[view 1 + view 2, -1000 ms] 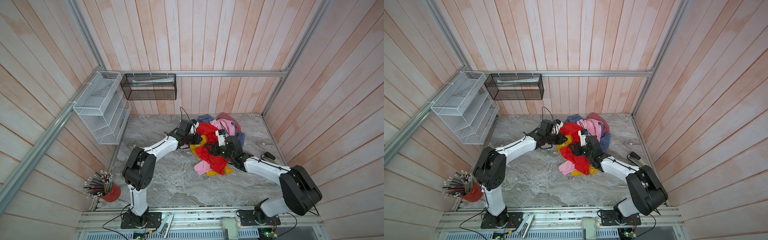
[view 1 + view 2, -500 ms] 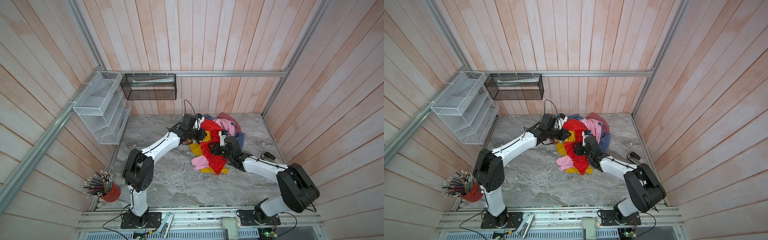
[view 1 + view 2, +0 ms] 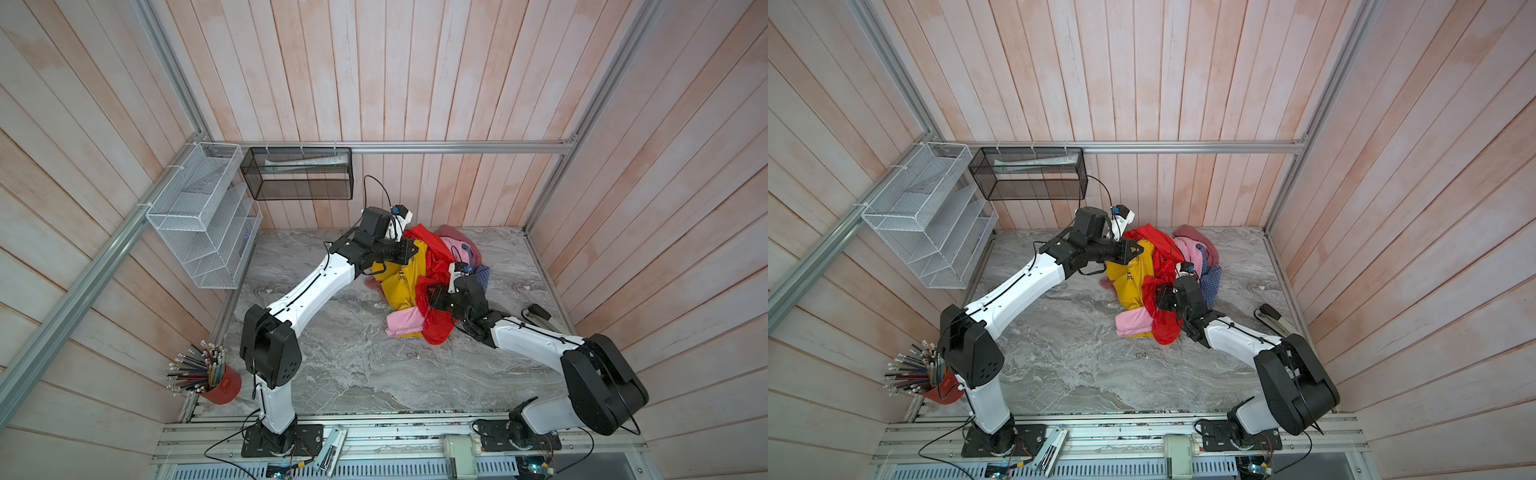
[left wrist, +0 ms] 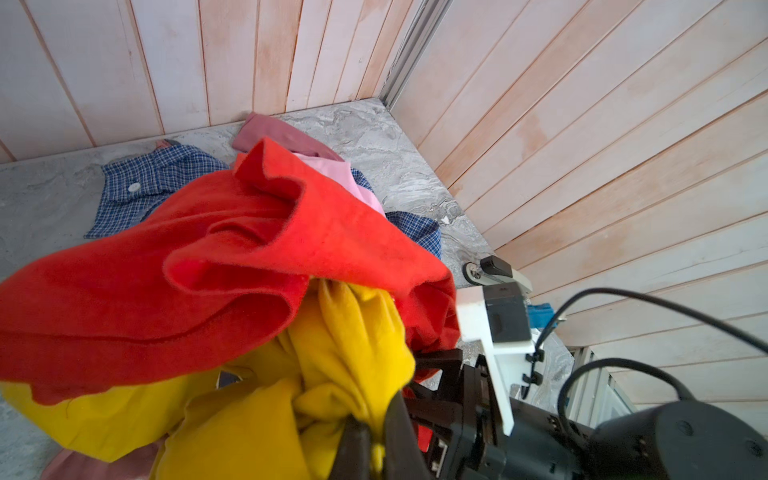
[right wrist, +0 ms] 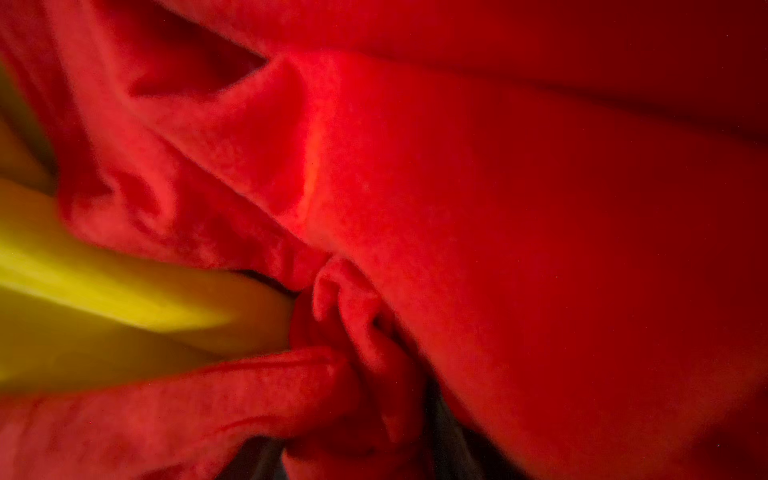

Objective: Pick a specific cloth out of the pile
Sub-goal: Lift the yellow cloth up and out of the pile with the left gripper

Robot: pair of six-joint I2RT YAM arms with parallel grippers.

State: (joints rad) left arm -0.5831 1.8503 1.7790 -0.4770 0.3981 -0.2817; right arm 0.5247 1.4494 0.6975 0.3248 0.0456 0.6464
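Grey marbled tabletop, pale plank walls on three sides.
Left gripper is clamped on the cloth, which hangs against the pile near the back wall. Right gripper is half open in a fold of the red cloth. A wire rack and pencil cup are at the left.

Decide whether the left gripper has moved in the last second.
Yes. In a top view the left gripper, shut on the mustard-yellow cloth, has shifted toward the black mesh basket.

Both top views look steeply down over the whole worktop. The right wrist camera sits hard against the pile.
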